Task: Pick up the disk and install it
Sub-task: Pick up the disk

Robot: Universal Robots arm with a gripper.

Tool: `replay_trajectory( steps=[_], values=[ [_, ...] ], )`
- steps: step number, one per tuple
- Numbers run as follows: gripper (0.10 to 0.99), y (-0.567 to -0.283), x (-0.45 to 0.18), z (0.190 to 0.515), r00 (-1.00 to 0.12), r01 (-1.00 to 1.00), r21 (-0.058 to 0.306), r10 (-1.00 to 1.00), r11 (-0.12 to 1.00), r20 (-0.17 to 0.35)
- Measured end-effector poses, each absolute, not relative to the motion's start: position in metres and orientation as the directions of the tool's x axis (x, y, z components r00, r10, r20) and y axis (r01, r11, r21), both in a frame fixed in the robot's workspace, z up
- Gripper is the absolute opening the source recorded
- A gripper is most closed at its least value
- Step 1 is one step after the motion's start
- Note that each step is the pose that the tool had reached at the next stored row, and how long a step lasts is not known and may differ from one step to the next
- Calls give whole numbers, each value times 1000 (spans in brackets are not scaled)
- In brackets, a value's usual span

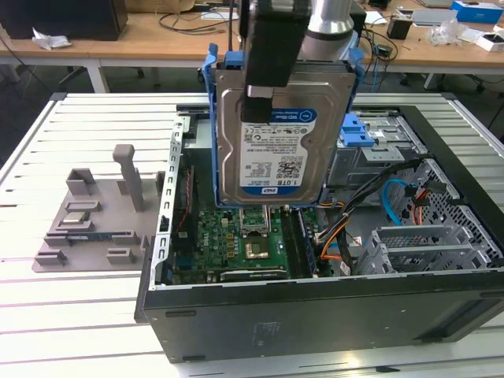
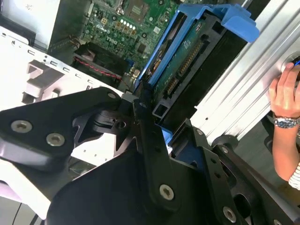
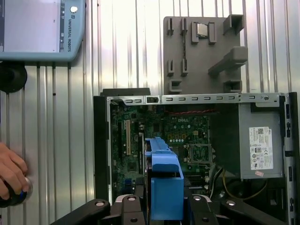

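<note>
High over the open case [image 1: 315, 315], the gripper [image 1: 262, 94] is clamped on the disk [image 1: 276, 150], which hangs upright beneath it, long axis vertical, with the cage [image 1: 358, 165] off to the exterior view's right.

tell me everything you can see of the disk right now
The disk is a flat silver-grey metal hard drive with a white-and-blue barcode label facing the exterior view, framed by a blue plastic carrier. It hangs upright in the air above the open computer case and its green motherboard. The gripper is shut on its upper part, one finger lying over the label side. Nothing else appears to touch it, and it is not yet seated in any bay.
</note>
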State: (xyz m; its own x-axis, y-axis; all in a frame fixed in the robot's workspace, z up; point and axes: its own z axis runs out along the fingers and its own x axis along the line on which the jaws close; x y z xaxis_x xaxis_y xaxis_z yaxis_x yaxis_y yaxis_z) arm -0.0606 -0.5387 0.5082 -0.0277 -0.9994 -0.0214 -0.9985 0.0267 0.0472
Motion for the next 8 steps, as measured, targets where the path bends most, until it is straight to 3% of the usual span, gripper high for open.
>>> replay_trajectory(
  steps=[8],
  values=[
    [369,-539,-36,508,-28,-999,47,-999,27,-21]
  ],
)
